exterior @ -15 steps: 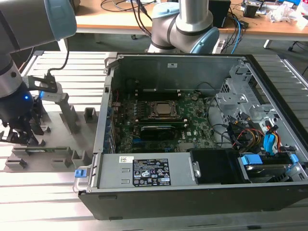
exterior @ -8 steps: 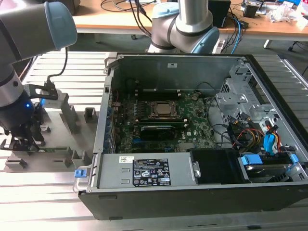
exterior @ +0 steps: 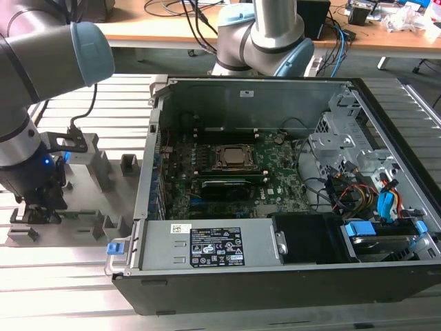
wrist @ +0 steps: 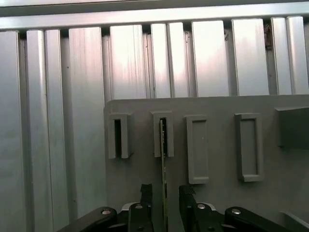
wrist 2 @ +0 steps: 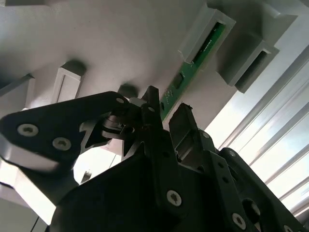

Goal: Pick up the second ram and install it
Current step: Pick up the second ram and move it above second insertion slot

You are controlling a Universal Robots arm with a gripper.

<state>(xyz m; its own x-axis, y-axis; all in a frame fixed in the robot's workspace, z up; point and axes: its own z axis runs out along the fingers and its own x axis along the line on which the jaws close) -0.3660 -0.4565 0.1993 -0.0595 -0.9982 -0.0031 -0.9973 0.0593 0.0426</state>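
The second ram (wrist: pixel 163 159) is a thin green stick standing on edge in a slot of the grey fixture (wrist: pixel 219 198). In the second wrist view its green board (wrist 2: pixel 193 63) runs from a grey slot block down between my fingers. My gripper (wrist: pixel 164 195) is open and straddles the stick's near end, with a small gap on each side. In the exterior view the gripper (exterior: pixel 36 207) hangs low over the fixture (exterior: pixel 89 221) at the exterior view's left.
An open computer case (exterior: pixel 275 269) lies right of the fixture, with the green motherboard (exterior: pixel 275 172) and CPU socket (exterior: pixel 236 158) inside. Several empty grey slot blocks (wrist: pixel 246 145) stand beside the stick. A ribbed metal table (wrist: pixel 72 96) lies beneath.
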